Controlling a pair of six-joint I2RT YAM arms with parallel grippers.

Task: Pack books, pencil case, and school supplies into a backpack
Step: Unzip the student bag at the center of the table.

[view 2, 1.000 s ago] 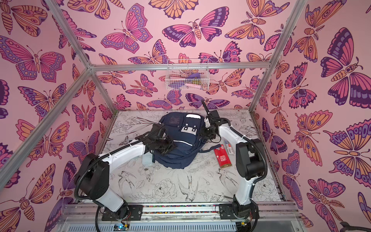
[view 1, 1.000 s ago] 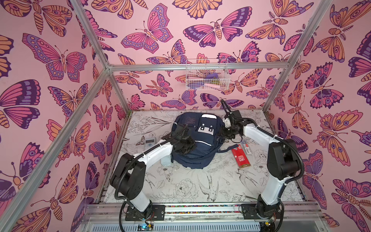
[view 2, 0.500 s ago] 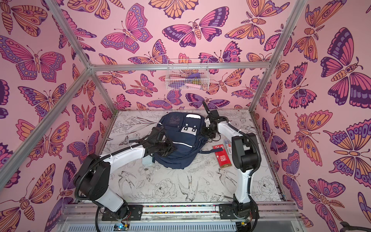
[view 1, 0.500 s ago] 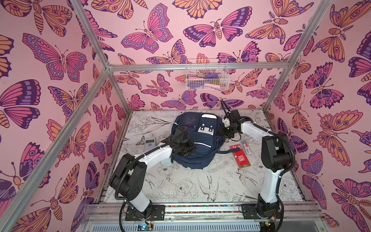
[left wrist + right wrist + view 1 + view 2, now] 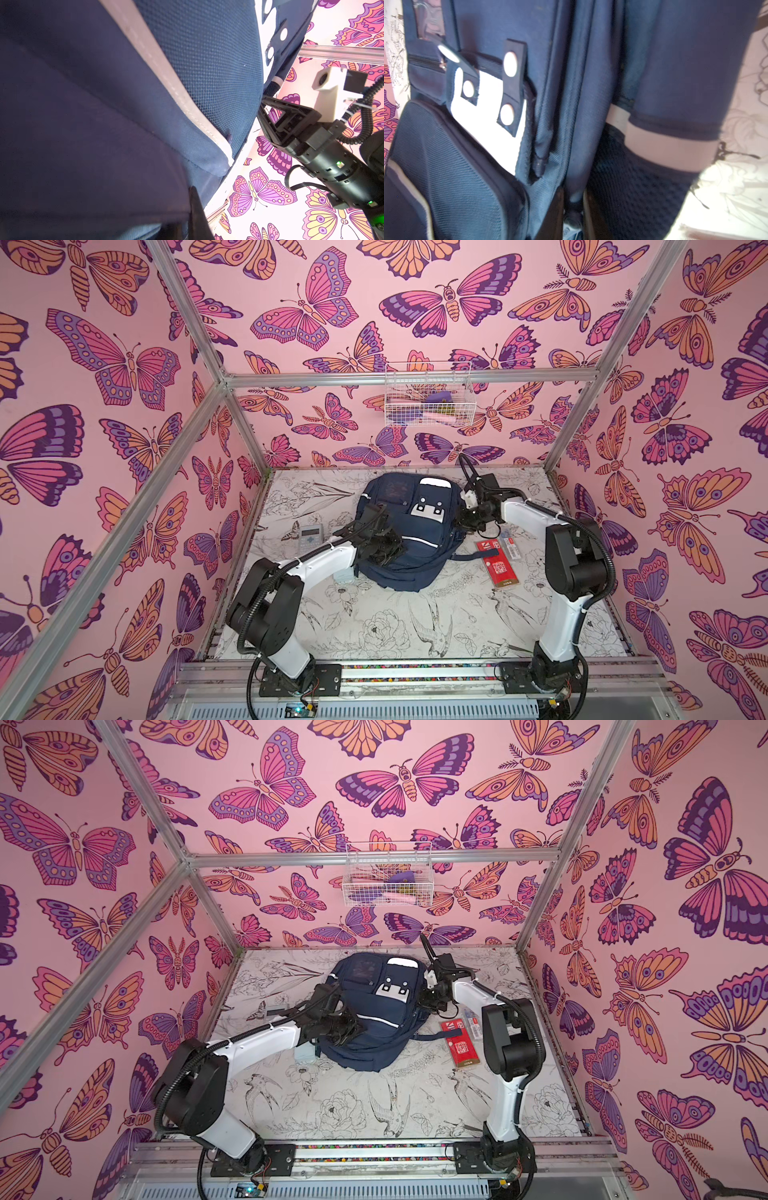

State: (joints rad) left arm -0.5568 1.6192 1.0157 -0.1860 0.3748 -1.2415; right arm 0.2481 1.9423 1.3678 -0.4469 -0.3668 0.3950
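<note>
Your right arm's elbow has swung a little toward 11 o'clock since a second ago, while the right end effector (image 5: 467, 518) stays at the 3 o'clock edge of the backpack (image 5: 415, 568) and has narrowed. Both the backpack and your left arm have shifted slightly.

You see the backpack lying flat on the table (image 5: 395, 639), just toward 12 o'clock of the centre, with its white patch (image 5: 428, 506) facing up. In the right wrist view the two dark fingers (image 5: 556, 209) stand close together, either side of a raised zip seam on the backpack's side. A small pale piece sits low between them. You cannot tell from this view whether they are pinching it.

Your left end effector (image 5: 380, 541) lies on the backpack's 8 o'clock side and is closed tight. The left wrist view shows only one finger (image 5: 196, 207) against navy cloth beside a white stripe (image 5: 166, 83). Whether any cloth is caught there cannot be told.

The calculator (image 5: 311, 536) lies at 9 o'clock of the backpack, apart from it. A red flat pack (image 5: 500, 566) and a small clear packet (image 5: 510, 545) lie together at 4 o'clock of the backpack, near your right arm. A wire basket (image 5: 428, 396) hangs on the wall at 12 o'clock.
</note>
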